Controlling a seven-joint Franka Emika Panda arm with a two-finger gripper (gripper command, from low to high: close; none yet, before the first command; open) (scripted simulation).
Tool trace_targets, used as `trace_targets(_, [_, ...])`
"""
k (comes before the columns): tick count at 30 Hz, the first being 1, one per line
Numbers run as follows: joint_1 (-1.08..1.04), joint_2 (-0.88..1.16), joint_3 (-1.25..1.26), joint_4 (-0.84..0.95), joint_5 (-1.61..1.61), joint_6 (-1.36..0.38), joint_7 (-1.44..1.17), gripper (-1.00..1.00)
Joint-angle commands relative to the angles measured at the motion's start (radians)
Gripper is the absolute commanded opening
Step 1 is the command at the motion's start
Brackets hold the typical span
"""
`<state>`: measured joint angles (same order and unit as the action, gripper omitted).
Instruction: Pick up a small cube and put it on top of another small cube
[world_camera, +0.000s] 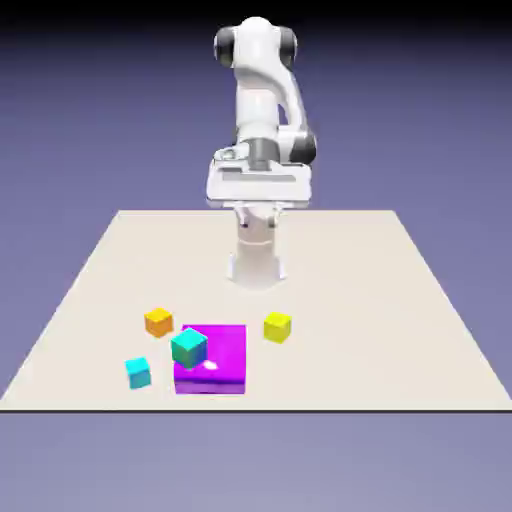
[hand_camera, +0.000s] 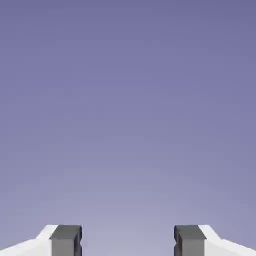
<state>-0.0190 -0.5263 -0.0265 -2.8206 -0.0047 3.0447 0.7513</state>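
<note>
Cyan small cube: nearest the table's front edge, sitting on the exterior view's left, apart from the others.
Magenta flat block: broad and low, just right of the cyan one, glossy highlight on top.
Teal small cube: perched at the magenta block's left side, about midway along, turned a little askew, overlapping its left edge.
Yellow small cube: all yellow, just off the magenta block's far-right corner, on the bare table.
Orange small cube: the small one with the lighter yellow-orange top, alone on the table, left of the magenta block's far side, near the teal cube but not touching it.
Beige tabletop: flat and pale under everything.
White robot arm: folded up high at the far edge, well back from every cube.
Two-finger gripper: jaws parted wide, grey fingertips well apart with only blue-violet backdrop between them; nothing held.
</note>
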Motion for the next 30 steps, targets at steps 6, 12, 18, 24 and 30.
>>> trace_targets(6, [-0.154,0.217,-0.132,-0.053,-0.023,0.038,0.051,0.0])
trace_targets(12, [-0.309,0.435,-0.264,-0.105,-0.047,0.077,0.103,0.0])
trace_targets(18, [-0.446,0.593,-0.256,-0.115,-0.013,0.132,0.093,0.0])
trace_targets(24, [-0.632,0.748,-0.039,-0.069,0.121,0.242,-0.014,0.0])
trace_targets(30, [-0.78,0.872,0.134,-0.032,0.228,0.33,-0.099,-1.0])
